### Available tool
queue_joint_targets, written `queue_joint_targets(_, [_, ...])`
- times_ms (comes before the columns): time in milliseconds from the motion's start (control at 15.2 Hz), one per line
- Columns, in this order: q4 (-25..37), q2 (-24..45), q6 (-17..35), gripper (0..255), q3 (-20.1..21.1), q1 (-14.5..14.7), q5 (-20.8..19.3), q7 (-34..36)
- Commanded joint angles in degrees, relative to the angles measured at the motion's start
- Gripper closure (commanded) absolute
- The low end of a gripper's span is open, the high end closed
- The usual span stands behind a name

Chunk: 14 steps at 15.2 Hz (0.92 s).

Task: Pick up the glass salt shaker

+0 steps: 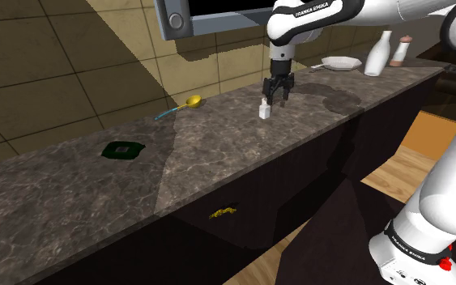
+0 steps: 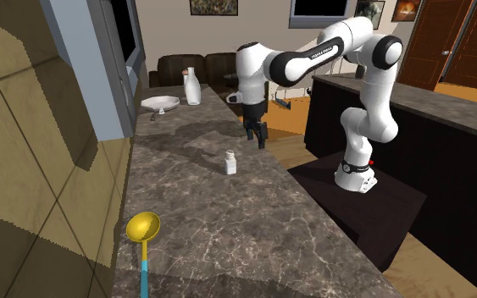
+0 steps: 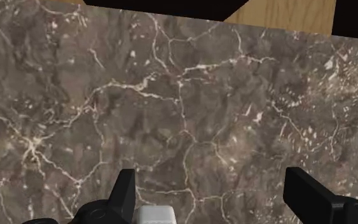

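Arm (image 1: 315, 20) angled down, gripper (image 1: 279, 99) spread open, seemingly hovering just beside white salt shaker (image 1: 264, 110)

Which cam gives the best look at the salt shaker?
Second exterior view: the white salt shaker stands whole and unobstructed on the marbled counter. Shoulder view shows it small, right beside the hand. Wrist view shows its cap close to one finger of the open hand.

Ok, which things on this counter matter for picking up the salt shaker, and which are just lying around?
For the job: salt shaker, open pincer.
Just lying about: gold spoon, white bottle, white dish, dark green item.
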Motion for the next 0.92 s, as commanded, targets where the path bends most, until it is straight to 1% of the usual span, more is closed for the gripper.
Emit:
queue_joint_targets(0, [4.94, 4.62, -0.41, 0, -0.47, -0.59, 1.04, -0.2])
queue_joint_targets(198, [13.59, 11.96, -1.89, 0, -0.87, -1.6, 2.7, -0.14])
queue_joint_targets(462, [26.82, 22.14, -5.15, 0, -1.1, -3.37, 4.84, 0.32])
queue_joint_targets(858, [22.72, 22.49, -0.74, 0, -0.98, -3.24, 4.98, -0.18])
